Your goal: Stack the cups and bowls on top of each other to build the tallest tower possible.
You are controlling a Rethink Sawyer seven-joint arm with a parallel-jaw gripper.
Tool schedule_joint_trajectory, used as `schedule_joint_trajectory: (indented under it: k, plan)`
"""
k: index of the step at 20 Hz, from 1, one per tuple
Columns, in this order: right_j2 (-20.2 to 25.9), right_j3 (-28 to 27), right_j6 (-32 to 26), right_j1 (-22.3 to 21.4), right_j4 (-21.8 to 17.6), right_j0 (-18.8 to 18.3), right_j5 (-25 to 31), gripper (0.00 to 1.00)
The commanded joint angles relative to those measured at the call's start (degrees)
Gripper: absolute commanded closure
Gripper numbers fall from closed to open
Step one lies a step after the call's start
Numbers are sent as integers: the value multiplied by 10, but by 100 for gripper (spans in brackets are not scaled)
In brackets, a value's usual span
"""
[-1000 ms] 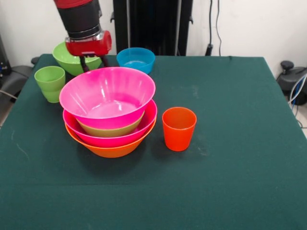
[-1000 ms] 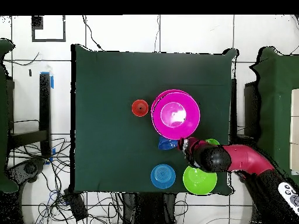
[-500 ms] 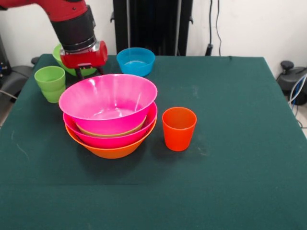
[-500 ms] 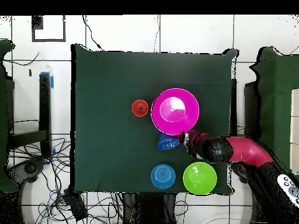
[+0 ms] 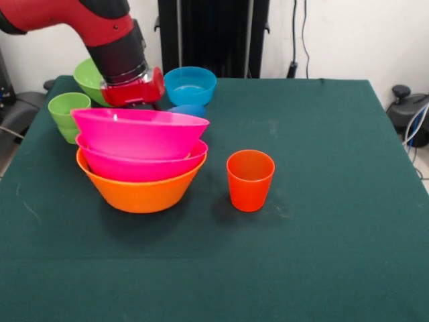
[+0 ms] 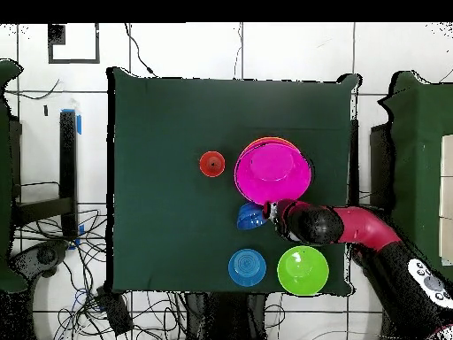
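The tower is an orange bowl (image 5: 137, 191) holding two pink bowls (image 5: 137, 137); seen from the front it tips away, so little of the insides shows. From overhead the pink top (image 6: 272, 173) covers most of the orange rim (image 6: 264, 142). My gripper (image 5: 137, 104) is low behind the pile's far rim, its tips hidden; overhead the gripper (image 6: 272, 211) touches the pink edge. The orange-red cup (image 5: 250, 180) (image 6: 211, 164) stands apart beside the pile. The green cup (image 5: 67, 114) stands on the other side, hidden by my arm overhead.
A green bowl (image 5: 90, 77) (image 6: 303, 270) and a light blue bowl (image 5: 190, 84) (image 6: 247, 267) sit at the table's robot-side edge. A small dark blue bowl (image 5: 188, 109) (image 6: 250, 217) lies tilted just behind the pile, beside my gripper.
My gripper swung in against the pile's far rim. The pile slid left in the front view and tipped toward the robot, hiding the inner green bowl and most of the pink bowl's inside.
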Motion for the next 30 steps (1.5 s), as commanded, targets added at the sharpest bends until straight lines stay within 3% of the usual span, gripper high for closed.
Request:
schedule_joint_trajectory:
  k: [1, 8, 13, 18, 19, 26, 30]
  plan:
    - [-4, -54, -106, 71, -91, 37, -60, 0]
    - [-10, -39, -93, 72, -104, 30, -72, 0]
    - [-6, -6, -76, 33, -102, 23, -62, 0]
    - [1, 2, -84, 22, -99, 18, -48, 0]
    - [3, 3, -85, 20, -97, 17, -46, 100]
    - [10, 5, -96, 23, -87, 13, -33, 100]
    - [-6, 25, -69, 24, -84, 23, -31, 100]
